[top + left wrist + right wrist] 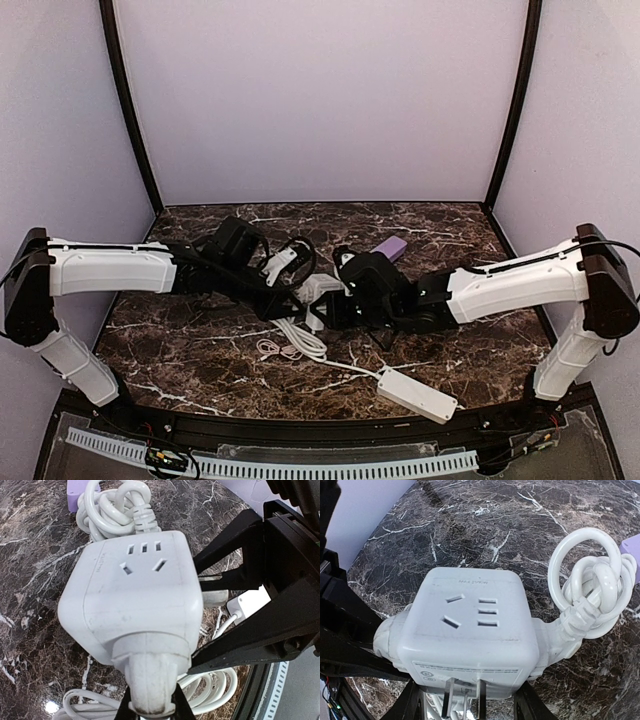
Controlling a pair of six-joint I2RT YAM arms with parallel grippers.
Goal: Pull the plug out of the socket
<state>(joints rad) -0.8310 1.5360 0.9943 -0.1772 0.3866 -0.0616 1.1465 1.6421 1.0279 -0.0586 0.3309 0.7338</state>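
The socket (320, 290) is held in the air above the middle of the dark stone table (200, 370), with one arm reaching in from each side. The plug (149, 680) is sticking into one face of the socket and is not pulled out yet. In the left wrist view, the plug is poking out of the socket at 6 o'clock.

The left gripper (151, 707) is pinching the plug. Its jaws are closed tight, with one black finger pressing on each side of the plug.

The right gripper (469, 707) is holding the socket. Its jaws are spread about as wide as the white block, and they are squeezing it from both sides. In the right wrist view, two metal prongs (462, 695) are sticking out of the socket at 6 o'clock, right between the fingers. In that same view, the plug is sticking out at 9 o'clock. A tied-up bundle of white cord (592, 590) is hanging off the socket at 3 o'clock.

From the top view, a long white power strip (418, 393) is lying at about 5 o'clock from the socket. Loose white cord (300, 340) is lying at 6 o'clock. A small purple block (390, 247) is resting at 2 o'clock.
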